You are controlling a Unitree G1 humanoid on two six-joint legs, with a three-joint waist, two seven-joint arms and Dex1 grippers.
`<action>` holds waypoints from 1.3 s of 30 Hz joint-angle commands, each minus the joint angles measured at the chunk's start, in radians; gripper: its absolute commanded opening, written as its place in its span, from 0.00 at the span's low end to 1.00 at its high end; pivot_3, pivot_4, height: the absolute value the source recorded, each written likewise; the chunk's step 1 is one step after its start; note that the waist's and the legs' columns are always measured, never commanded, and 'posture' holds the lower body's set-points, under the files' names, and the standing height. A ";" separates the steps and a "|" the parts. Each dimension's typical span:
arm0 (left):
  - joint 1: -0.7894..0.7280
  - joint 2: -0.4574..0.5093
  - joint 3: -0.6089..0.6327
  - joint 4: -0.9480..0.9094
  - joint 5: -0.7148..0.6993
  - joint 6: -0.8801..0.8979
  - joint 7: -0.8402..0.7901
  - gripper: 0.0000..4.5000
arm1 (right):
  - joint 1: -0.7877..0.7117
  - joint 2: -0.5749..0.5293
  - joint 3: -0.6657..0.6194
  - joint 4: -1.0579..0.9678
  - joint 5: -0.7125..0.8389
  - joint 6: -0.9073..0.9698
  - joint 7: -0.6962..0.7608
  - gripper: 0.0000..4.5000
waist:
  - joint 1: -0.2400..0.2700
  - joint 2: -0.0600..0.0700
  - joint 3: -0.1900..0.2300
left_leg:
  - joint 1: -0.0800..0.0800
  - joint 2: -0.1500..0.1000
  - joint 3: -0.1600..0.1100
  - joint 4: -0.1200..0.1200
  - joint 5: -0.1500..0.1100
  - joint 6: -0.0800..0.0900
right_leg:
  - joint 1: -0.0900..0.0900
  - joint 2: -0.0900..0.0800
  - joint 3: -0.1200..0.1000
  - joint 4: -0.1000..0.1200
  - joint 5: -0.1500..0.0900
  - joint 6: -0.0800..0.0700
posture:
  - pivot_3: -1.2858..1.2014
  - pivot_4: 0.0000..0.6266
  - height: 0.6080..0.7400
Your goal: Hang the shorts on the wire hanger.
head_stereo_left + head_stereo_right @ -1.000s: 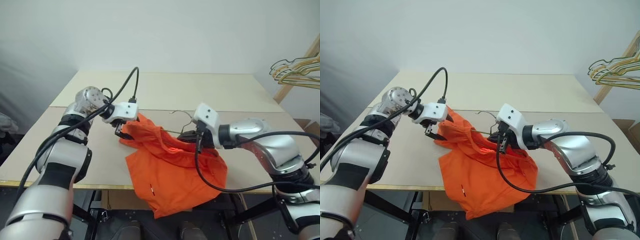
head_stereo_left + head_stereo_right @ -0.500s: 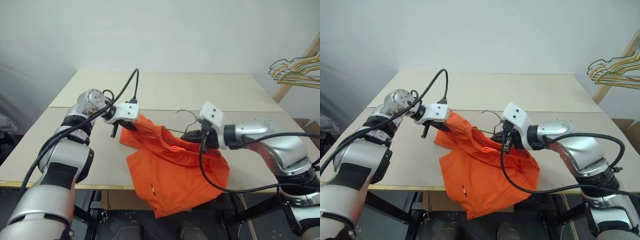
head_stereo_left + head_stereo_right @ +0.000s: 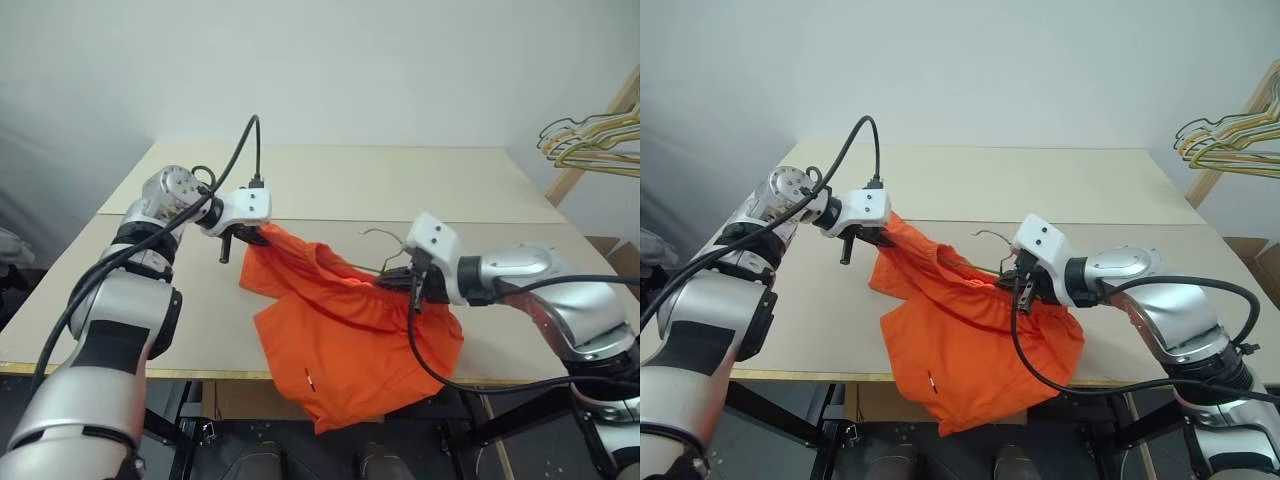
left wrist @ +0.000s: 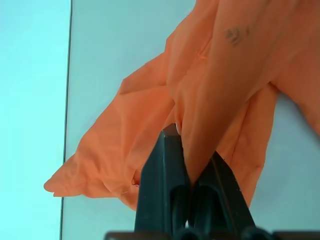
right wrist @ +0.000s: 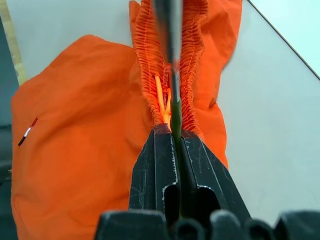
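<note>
The bright orange shorts (image 3: 350, 330) lie crumpled on the beige table (image 3: 400, 180), and their lower part hangs over the front edge. My left gripper (image 4: 187, 150) is shut on a fold of the shorts' left corner and holds it just above the table. My right gripper (image 5: 172, 132) is shut on the thin wire hanger (image 5: 167, 30). The hanger's wire runs into the gathered waistband, and its small hook (image 3: 385, 237) sticks up behind the fabric. Most of the hanger's triangle is hidden inside the shorts.
A bunch of yellow and dark wire hangers (image 3: 590, 140) hangs from a wooden stand (image 3: 575, 175) at the far right. A seam (image 3: 480, 224) crosses the table behind the shorts. The table's front edge (image 3: 150, 372) runs near me.
My left gripper has shut on the shorts' corner and lifted it slightly. My right gripper has carried the hanger to the right, drawing the waistband out between the two grippers.
</note>
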 commanded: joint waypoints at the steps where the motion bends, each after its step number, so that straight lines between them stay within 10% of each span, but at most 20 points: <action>1: 0.003 0.019 0.016 -0.021 -0.015 -0.039 -0.051 0.01 | -0.034 0.003 -0.063 -0.013 0.028 0.013 -0.003 0.00 | 0.000 0.000 0.000 | 0.000 0.000 0.000 0.000 0.000 0.000 | 0.000 0.000 0.000 0.000 0.000 0.000 | 0.54 0.00 1.00; 7: 0.036 0.017 0.013 -0.037 -0.016 -0.089 -0.127 0.14 | -0.088 -0.007 -0.072 0.000 0.054 0.033 0.015 0.00 | 0.000 0.000 0.000 | 0.000 0.000 0.000 0.000 0.000 0.000 | 0.000 0.000 0.000 0.000 0.000 0.000 | 0.53 0.00 1.00; 15: -0.039 0.011 0.119 -0.076 -0.181 -0.051 -0.258 0.69 | -0.186 -0.073 -0.049 0.000 0.117 0.142 0.084 0.00 | 0.005 0.000 0.000 | -0.001 0.000 0.000 0.001 0.000 0.000 | -0.001 0.000 0.000 0.000 0.000 0.000 | 0.53 0.00 1.00; 20: 0.005 0.039 -0.054 -0.317 -0.512 0.064 -0.294 0.99 | -0.257 -0.100 -0.008 0.040 0.114 0.165 0.121 0.00 | 0.001 0.000 0.000 | -0.001 0.001 0.000 0.001 0.000 0.000 | -0.001 0.000 0.000 0.000 0.000 0.000 | 0.53 0.00 1.00; 29: -0.015 -0.031 -0.224 -0.292 -0.462 -0.016 -0.294 0.99 | -0.369 -0.110 0.044 0.099 0.109 0.159 0.193 0.00 | -0.017 0.000 0.000 | 0.000 0.001 0.001 0.001 0.000 0.000 | -0.001 0.000 0.000 0.000 0.000 0.000 | 0.52 0.00 1.00; 39: -0.038 -0.114 -0.175 -0.194 -0.408 -0.052 -0.294 0.37 | -0.394 -0.127 0.041 0.099 0.113 0.175 0.212 0.00 | -0.022 0.000 0.000 | -0.001 0.001 0.001 0.001 0.000 0.000 | -0.002 0.000 0.001 0.000 0.000 0.000 | 0.51 0.00 1.00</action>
